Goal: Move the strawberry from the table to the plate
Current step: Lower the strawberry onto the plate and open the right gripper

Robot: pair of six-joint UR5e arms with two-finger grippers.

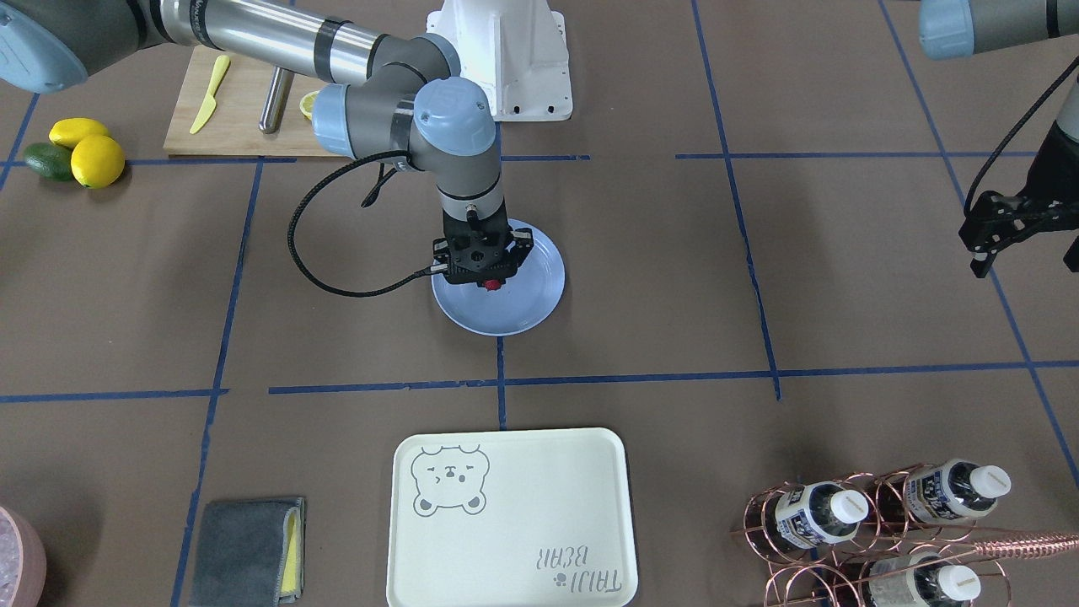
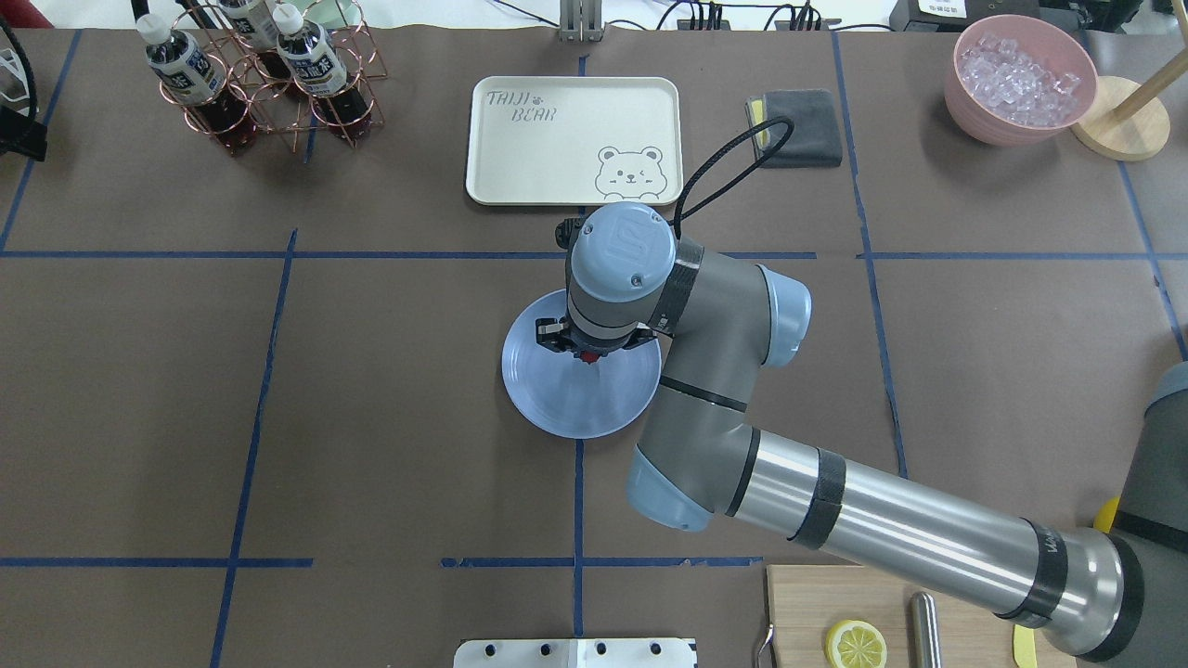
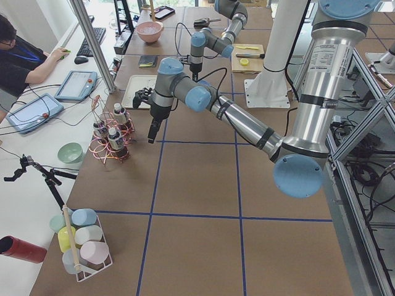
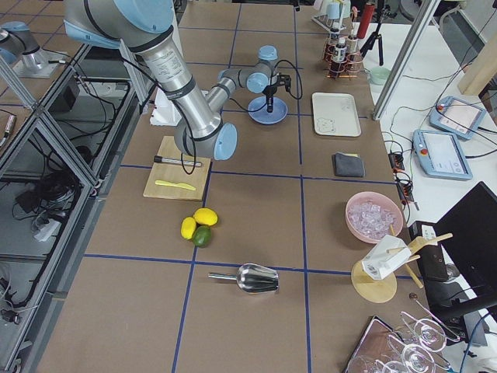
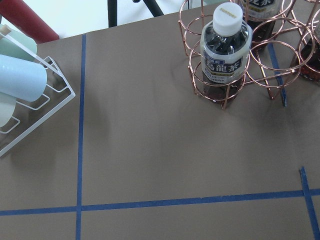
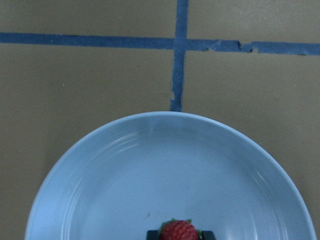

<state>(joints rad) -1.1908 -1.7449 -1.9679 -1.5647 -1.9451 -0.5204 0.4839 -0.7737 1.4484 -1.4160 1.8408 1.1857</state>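
The strawberry (image 1: 491, 284), small and dark red, sits between the fingertips of my right gripper (image 1: 489, 282), which is shut on it just over the light-blue plate (image 1: 531, 295). From overhead the strawberry (image 2: 588, 356) peeks out under the wrist above the plate (image 2: 566, 399). In the right wrist view the strawberry (image 6: 179, 231) shows at the bottom edge between the dark fingertips, over the plate (image 6: 150, 170). My left gripper (image 1: 1027, 257) hangs open and empty far off to the side, above the brown table (image 1: 843, 278).
A cream bear-print tray (image 1: 510, 514) lies beyond the plate. A copper rack of bottles (image 1: 877, 523), a grey cloth (image 1: 244, 548), lemons and a lime (image 1: 80, 152), and a cutting board (image 1: 244, 101) with a lemon half and yellow knife stand around the edges.
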